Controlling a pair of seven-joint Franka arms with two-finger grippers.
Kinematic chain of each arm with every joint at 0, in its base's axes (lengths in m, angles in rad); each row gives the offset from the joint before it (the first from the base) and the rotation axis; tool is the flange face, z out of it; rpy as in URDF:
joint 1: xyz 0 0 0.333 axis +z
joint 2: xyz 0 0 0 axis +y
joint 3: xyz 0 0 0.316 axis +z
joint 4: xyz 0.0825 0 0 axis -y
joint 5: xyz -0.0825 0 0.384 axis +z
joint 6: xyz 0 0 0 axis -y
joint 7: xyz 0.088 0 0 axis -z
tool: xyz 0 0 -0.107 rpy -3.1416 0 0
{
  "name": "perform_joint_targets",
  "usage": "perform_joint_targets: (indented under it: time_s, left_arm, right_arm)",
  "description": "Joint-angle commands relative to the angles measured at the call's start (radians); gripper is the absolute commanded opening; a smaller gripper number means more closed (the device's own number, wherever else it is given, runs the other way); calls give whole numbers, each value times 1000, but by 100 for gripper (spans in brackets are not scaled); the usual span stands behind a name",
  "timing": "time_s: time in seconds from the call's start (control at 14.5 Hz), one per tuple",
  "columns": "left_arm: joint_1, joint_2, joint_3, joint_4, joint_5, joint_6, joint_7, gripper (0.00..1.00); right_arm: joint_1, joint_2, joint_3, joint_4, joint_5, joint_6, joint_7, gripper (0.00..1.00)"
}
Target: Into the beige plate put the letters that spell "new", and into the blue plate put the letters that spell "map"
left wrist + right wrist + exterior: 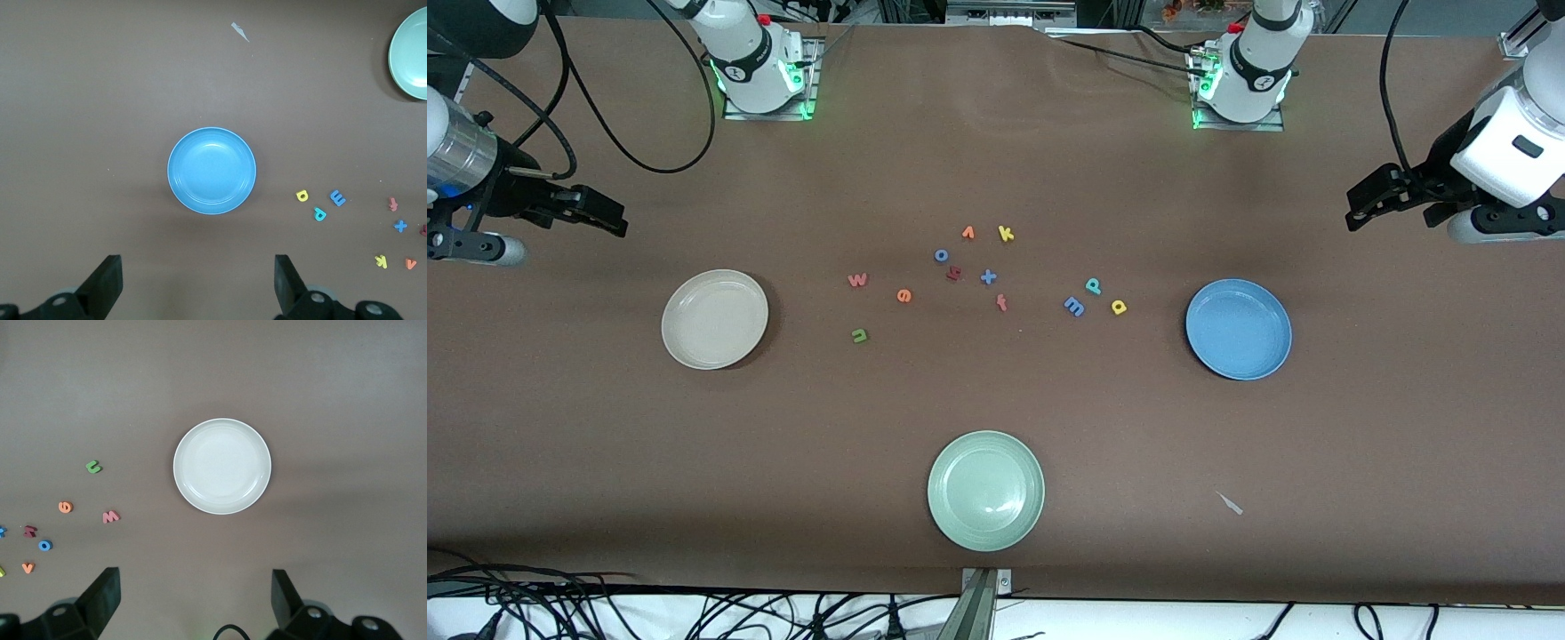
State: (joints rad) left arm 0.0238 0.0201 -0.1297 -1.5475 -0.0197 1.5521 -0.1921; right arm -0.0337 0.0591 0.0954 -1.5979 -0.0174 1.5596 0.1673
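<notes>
Bench stock as I logged it: beige plate [714, 318] bare, green n [859, 335], orange e [904, 296], pinkish-red w [857, 280] loose beside it; blue plate [1238, 328] bare, light blue m [1074, 306], yellow a [1119, 308], teal p [1093, 285] alongside; left gripper [197, 283] and right gripper [193, 600] gaped wide, holding nothing, each over its plate

Three round plates sit on the table: one beige plate [714, 318], one blue plate [1238, 328], one pale green plate [985, 490]. Twelve small foam letters [988, 276] lie scattered between them (two yellow, two orange).
</notes>
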Motion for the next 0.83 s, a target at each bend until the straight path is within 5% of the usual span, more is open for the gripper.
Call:
perform_joint_targets:
  time_s: [0.0,0.76]
  left_arm:
    - [-2,4,4,27,-25,-18,7,100]
    - [-4,4,2,27,-34,-24,6,100]
  right_arm:
    - [0,-15,-2,-14,17,10,-17,100]
    - [0,-13,-3,-14,19,8,-17,100]
